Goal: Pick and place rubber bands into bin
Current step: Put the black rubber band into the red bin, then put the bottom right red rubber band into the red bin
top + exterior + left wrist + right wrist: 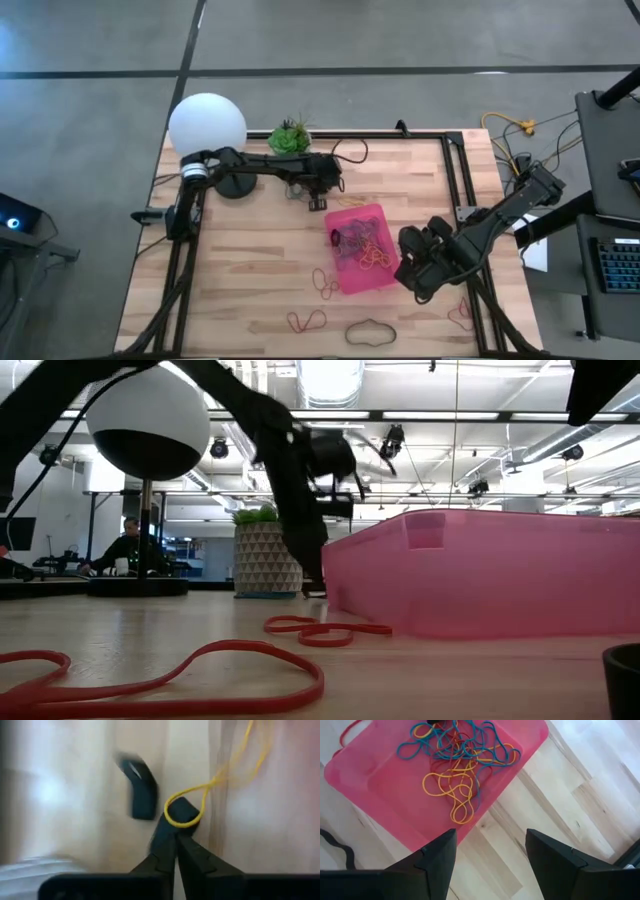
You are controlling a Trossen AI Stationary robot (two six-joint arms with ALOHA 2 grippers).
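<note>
The pink bin [372,218] stands right of the table's middle and holds a tangle of rubber bands [455,765] in blue, yellow and red. Loose bands lie on the wood near the front: red ones [325,283], [307,321], [460,315] and a black one [370,330]. My left gripper [179,817] is down at the table just beyond the bin's far left corner [318,200], shut at a yellow rubber band [220,775]. My right gripper [490,840] hovers open above the wood beside the bin's near right side [415,270], with nothing between its fingers. My left gripper has the yellow band's near loop end [172,822] at the very ends of its shut fingers; the loop curls around the tips. The fingers slant steeply down onto it from the table's left. The rest of the band trails slack along the wood toward the bin.
A white globe lamp [207,125] and a potted plant [290,138] stand at the table's far left. A small dark, blurred thing [140,790] lies beside the left fingertips. Cables [515,130] hang off the right far corner. A person [125,545] sits far behind.
</note>
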